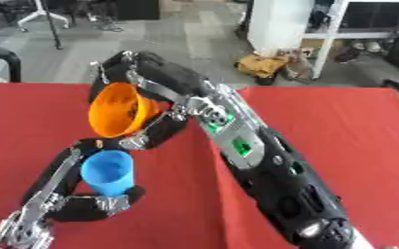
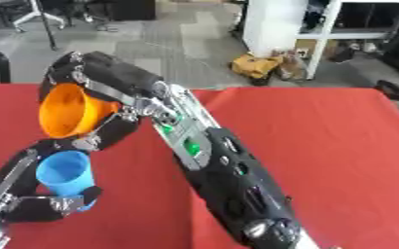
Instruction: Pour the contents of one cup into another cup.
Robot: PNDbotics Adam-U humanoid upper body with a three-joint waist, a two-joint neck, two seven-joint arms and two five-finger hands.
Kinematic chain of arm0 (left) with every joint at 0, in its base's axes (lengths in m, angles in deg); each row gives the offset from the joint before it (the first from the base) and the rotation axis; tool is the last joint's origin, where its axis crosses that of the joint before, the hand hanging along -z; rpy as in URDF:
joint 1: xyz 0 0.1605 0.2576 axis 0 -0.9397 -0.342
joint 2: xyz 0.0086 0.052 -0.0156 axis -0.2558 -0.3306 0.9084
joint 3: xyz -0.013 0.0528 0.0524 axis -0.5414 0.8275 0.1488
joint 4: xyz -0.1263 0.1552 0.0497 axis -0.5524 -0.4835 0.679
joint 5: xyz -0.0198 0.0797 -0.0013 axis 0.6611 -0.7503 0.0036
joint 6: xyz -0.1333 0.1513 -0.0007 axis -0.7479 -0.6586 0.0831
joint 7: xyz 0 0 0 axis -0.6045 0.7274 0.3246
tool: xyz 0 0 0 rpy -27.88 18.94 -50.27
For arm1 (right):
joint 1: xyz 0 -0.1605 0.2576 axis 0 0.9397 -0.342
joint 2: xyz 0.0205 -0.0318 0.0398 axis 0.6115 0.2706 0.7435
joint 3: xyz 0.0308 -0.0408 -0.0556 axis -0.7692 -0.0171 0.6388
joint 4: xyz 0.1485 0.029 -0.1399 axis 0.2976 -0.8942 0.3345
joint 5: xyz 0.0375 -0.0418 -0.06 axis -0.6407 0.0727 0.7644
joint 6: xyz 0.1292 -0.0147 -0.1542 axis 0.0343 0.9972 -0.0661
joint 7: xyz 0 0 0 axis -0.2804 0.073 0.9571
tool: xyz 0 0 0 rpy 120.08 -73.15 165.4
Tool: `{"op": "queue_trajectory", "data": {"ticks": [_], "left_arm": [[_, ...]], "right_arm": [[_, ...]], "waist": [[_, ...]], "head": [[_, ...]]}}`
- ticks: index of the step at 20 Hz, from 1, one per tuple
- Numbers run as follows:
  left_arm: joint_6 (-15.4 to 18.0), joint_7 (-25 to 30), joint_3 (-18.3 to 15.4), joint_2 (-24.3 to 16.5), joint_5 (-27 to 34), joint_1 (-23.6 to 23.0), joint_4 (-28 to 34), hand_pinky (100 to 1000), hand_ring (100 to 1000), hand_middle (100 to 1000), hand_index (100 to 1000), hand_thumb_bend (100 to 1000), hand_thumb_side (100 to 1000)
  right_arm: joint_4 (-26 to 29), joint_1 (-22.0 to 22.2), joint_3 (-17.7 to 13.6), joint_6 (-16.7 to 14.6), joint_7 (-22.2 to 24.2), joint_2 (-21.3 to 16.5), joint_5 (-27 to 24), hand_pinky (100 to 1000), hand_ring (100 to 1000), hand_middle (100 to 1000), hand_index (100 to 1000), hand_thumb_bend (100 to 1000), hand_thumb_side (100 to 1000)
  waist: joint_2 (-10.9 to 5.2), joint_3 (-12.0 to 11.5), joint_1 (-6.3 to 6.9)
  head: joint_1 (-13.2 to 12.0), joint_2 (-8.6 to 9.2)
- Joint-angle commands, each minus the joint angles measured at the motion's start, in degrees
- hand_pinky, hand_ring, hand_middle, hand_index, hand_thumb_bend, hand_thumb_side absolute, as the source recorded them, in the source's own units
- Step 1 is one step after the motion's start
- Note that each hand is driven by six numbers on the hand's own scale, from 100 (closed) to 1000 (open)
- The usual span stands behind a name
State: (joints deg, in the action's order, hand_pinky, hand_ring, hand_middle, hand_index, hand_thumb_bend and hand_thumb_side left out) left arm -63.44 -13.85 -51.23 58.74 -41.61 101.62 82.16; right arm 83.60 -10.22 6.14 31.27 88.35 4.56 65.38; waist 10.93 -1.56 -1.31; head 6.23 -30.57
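Observation:
An orange cup (image 1: pixel 117 109) is tipped on its side, mouth facing down-left, just above a blue cup (image 1: pixel 109 171). My right hand (image 1: pixel 143 73) is curled round the orange cup, its arm crossing the view from the lower right. The blue cup stands upright with my left hand (image 1: pixel 97 204) curled round its base and side; its arm comes in from the lower left. The orange cup's rim hangs a little above and behind the blue cup's mouth. I can see some dark bits in the orange cup, but no contents in the blue cup.
The red tablecloth (image 1: pixel 339 126) covers the table. Beyond its far edge lies grey floor with a white cabinet (image 1: pixel 280 22), a yellow bag (image 1: pixel 262 65) and chair legs. A black rail (image 1: pixel 7 58) stands at the far left.

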Motion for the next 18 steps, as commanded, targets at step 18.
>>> {"op": "queue_trajectory", "data": {"ticks": [18], "left_arm": [[0.24,1.53,-0.54,-1.33,-0.03,0.60,1.26,395,392,471,635,543,100]], "right_arm": [[0.87,-3.18,0.80,-5.33,-4.11,-0.98,12.01,411,322,241,317,100,100]], "waist": [[-1.29,-0.31,-0.01]], "head": [[0.08,0.60]]}}
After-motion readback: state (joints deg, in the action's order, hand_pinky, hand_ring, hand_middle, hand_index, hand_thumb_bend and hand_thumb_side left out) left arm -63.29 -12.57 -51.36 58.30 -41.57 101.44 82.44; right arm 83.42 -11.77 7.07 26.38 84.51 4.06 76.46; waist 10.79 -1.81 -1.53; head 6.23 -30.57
